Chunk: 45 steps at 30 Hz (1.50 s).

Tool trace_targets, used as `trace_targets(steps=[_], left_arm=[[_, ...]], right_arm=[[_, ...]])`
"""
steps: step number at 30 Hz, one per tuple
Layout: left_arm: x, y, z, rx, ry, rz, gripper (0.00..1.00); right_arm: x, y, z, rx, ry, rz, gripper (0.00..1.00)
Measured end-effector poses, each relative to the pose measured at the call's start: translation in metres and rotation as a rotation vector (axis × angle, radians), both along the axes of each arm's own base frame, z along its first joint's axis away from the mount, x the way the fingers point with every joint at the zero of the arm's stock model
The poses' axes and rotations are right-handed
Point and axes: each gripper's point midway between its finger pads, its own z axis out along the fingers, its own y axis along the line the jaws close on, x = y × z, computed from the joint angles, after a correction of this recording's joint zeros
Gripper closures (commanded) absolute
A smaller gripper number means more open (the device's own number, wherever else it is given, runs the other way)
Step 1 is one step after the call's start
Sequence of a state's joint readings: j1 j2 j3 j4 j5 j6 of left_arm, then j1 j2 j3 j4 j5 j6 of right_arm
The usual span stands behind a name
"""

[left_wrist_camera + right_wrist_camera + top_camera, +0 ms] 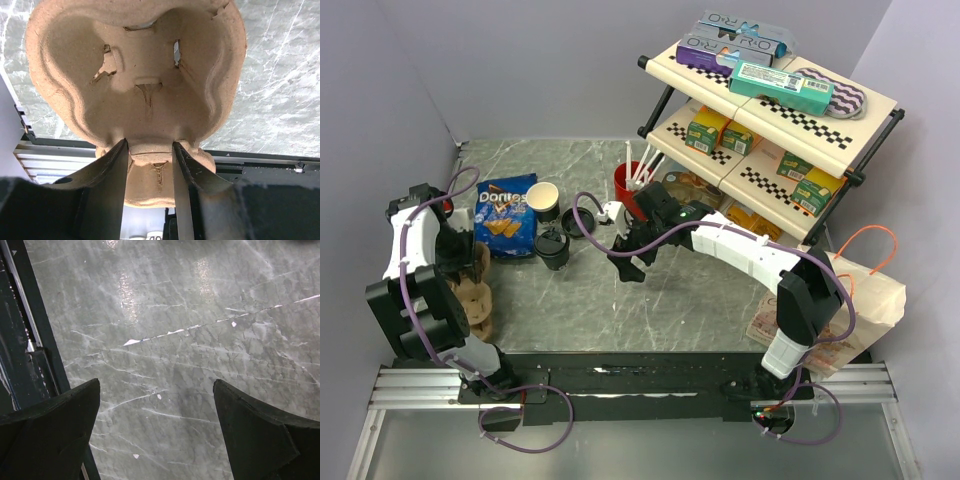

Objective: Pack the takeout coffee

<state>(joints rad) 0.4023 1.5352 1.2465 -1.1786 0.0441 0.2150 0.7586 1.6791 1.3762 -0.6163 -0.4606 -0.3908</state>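
A dark paper cup with a black lid stands on the marble table left of centre. An open paper cup, cream inside, stands behind it. A loose round black lid lies between them, to the right. My left gripper is shut on the rim of a brown pulp cup carrier. It holds the carrier at the table's left edge. My right gripper is open and empty over bare table, just right of the lidded cup.
A blue Doritos bag lies left of the cups. A red cup with white straws stands behind my right arm. A two-tier checkered shelf with boxes fills the back right. A paper bag stands at the right edge.
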Motion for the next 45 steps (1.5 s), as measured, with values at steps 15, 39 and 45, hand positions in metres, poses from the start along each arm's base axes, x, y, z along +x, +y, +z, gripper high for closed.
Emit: trace_targets(steps=[15,39,45], left_arm=[[0.012,0.029,0.048,0.134,-0.114,0.015,0.99],[-0.007,0.061,0.063,0.109,-0.047,0.058,0.99],[0.013,0.064,0.088,0.184,-0.111,0.019,0.99]], right_arm=[[-0.001,0.001,0.0,0.0,0.001,0.003,0.0],[0.04,-0.068,0.184,0.146,-0.275,-0.196,0.07],[0.017,-0.212,0.274,0.089,-0.583,-0.551,0.18]])
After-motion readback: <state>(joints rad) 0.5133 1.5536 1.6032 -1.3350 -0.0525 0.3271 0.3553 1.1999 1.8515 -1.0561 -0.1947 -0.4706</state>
